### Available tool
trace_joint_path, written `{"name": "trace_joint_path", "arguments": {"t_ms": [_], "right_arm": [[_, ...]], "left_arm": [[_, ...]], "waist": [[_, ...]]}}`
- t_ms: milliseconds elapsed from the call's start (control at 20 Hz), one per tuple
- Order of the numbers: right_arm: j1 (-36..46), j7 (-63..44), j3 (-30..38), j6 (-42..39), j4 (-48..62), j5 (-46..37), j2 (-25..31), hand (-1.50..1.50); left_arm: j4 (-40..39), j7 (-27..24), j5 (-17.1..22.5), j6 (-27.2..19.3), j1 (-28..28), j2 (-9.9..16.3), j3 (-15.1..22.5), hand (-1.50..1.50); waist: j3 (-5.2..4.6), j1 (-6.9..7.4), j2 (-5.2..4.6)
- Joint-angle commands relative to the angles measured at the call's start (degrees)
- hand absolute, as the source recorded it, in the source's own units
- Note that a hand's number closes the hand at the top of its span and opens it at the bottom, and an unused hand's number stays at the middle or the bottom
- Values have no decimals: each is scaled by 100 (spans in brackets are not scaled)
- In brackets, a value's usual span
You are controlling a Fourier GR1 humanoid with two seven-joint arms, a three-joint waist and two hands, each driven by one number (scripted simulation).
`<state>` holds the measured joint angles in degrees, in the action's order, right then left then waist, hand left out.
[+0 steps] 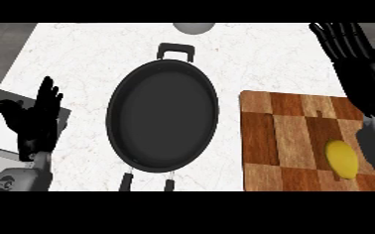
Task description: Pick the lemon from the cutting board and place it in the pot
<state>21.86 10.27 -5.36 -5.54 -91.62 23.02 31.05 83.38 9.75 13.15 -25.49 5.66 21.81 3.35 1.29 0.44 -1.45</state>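
White marbled counter [81,54] fills the head view, with a dark oval pot [162,115] standing in the middle, one looped handle toward the far edge and two short handle stubs toward the near edge. A checkered wooden cutting board [285,129] lies to the right of the pot, apart from it, and the lemon [342,159] rests on the board's near right part, close to the view's edge. A grey rounded object [194,27] sits at the far edge of the counter, only partly in view. The robot's left hand [36,116] shows at the left edge, open with fingers up, resting. Its right hand [338,39] is raised at the far right, fingers spread and holding nothing, well beyond the lemon and above the board's far corner, while its forearm crosses the board's right side. The step in hand appears to be the reach. To do it well, the right hand likely needs to draw back toward the lemon, come down with fingers open on either side of it, and close only once the fruit sits between thumb and fingers, since a round lemon may roll off the board if nudged from one side. The pot's wide mouth should make the placing forgiving.
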Motion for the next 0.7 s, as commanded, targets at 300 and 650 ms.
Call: {"name": "trace_joint_path", "arguments": {"t_ms": [300,650], "right_arm": [[-2288,-948,677,1439,1517,-1631,1657,150],[-4344,158,1506,3822,349,-2155,654,-150]], "left_arm": [[41,-137,-428,271,-400,660,88,0],[175,-571,-313,858,-1111,892,131,0]], "waist": [[-287,-812,21],[-156,-605,270]]}}
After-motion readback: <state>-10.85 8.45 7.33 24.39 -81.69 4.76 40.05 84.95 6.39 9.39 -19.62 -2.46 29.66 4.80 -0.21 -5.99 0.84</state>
